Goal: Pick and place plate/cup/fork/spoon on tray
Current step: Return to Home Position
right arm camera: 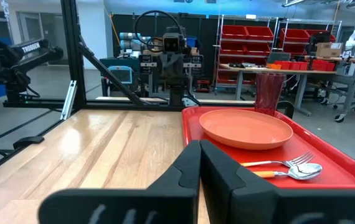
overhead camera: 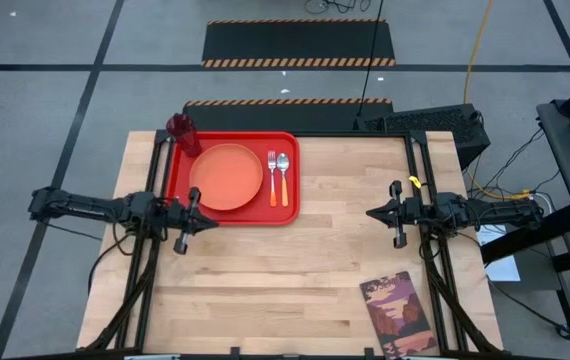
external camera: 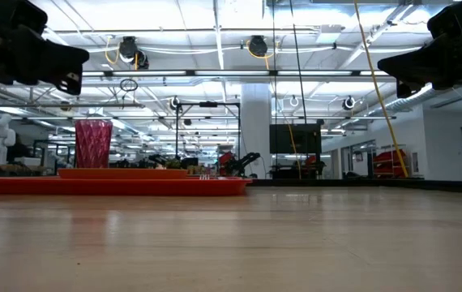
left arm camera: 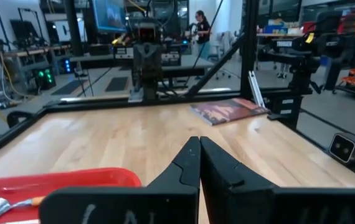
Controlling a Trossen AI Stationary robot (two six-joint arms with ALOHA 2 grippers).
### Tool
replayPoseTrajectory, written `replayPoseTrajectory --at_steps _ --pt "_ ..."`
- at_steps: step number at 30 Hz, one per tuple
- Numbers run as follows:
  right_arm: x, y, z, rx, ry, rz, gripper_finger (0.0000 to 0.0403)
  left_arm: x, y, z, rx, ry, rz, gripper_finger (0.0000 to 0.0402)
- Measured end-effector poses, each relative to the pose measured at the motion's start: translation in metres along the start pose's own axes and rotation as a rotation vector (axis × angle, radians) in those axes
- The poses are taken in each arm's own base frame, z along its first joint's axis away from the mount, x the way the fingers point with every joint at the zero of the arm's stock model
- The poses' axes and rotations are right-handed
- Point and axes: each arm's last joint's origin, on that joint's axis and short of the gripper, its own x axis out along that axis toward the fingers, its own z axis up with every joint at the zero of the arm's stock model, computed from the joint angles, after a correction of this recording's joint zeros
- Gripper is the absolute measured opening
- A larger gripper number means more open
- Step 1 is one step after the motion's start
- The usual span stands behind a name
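Observation:
The red tray [overhead camera: 290,212] lies at the table's far left. On it rest the orange plate [overhead camera: 226,177], the fork [overhead camera: 272,178] and the spoon [overhead camera: 283,178] side by side right of the plate, and the dark red cup [overhead camera: 183,133] upright at the tray's far left corner. The tray [right arm camera: 345,169], plate [right arm camera: 246,126], fork [right arm camera: 302,160], spoon [right arm camera: 305,171] and cup [right arm camera: 268,93] also show in the right wrist view. My left gripper [overhead camera: 211,223] is shut and empty, just off the tray's near left corner. My right gripper [overhead camera: 371,213] is shut and empty, at the table's right.
A brownish printed book [overhead camera: 398,313] lies at the table's near right corner. The bare wood between the two grippers [overhead camera: 335,260] is open room. Black frame rails [overhead camera: 430,250] run along both sides of the table.

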Motion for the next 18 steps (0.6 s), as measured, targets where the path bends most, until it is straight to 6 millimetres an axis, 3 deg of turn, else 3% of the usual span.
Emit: replayPoseTrajectory --at_steps 18 --pt "0.0 0.0 0.0 0.0 0.0 0.0 0.0 -0.016 0.002 -0.001 0.055 -0.004 0.075 0.0002"
